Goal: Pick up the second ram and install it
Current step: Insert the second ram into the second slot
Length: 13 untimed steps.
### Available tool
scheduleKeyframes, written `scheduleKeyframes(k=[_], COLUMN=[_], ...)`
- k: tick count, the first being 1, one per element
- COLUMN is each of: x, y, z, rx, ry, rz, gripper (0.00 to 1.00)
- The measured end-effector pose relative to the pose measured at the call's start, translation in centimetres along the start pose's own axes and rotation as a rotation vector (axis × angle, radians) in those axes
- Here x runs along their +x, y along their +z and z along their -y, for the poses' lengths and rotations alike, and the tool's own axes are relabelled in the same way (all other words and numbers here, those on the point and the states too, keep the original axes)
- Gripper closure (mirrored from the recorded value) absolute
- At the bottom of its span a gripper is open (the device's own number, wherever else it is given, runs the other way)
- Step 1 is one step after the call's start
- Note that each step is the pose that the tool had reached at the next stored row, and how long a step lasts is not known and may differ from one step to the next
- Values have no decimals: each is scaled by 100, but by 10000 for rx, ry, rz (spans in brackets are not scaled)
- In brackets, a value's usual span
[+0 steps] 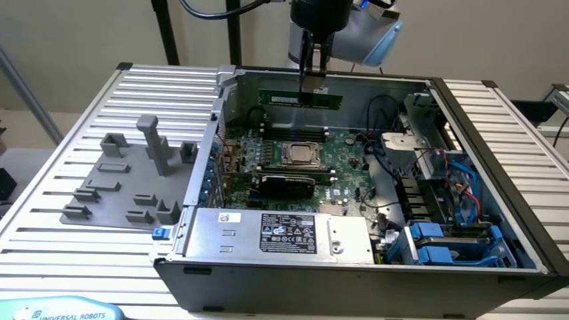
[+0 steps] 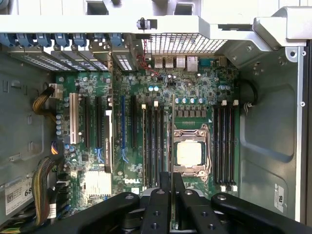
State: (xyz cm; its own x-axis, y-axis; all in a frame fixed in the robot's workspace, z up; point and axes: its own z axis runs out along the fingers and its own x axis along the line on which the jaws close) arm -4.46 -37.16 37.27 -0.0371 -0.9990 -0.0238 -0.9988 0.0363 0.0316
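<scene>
The second ram (image 1: 298, 99) is a narrow green stick that hangs level above the far side of the open computer case (image 1: 498, 167). My gripper (image 1: 311, 83) is shut on its upper edge, coming straight down from above. In the wrist view the black fingers (image 2: 158, 209) meet on the stick, which shows edge-on as a thin line (image 2: 172, 146) over the motherboard (image 2: 92, 195). That line runs beside the CPU socket (image 2: 189, 153), between the two banks of long black memory slots (image 2: 153, 146) (image 2: 224, 146). The stick is clear of the board.
A grey fixture tray (image 1: 133, 180) with upright posts lies on the slatted table at the exterior view's left. Inside the case are the power supply (image 1: 276, 233), blue drive bays (image 1: 444, 247), loose cables (image 1: 444, 173) and a black card (image 1: 284, 181) near the CPU (image 1: 302, 155).
</scene>
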Motion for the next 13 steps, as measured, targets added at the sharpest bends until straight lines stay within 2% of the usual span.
scheduleKeyframes(k=[4,5,8,13], x=[0,0,2,4], y=[1,11,64,154], z=[0,-2,-1,0], rx=[3,25,47,48], ry=[0,0,-2,-1], rz=[-2,-1,-10,-10], gripper=[86,86,86,86])
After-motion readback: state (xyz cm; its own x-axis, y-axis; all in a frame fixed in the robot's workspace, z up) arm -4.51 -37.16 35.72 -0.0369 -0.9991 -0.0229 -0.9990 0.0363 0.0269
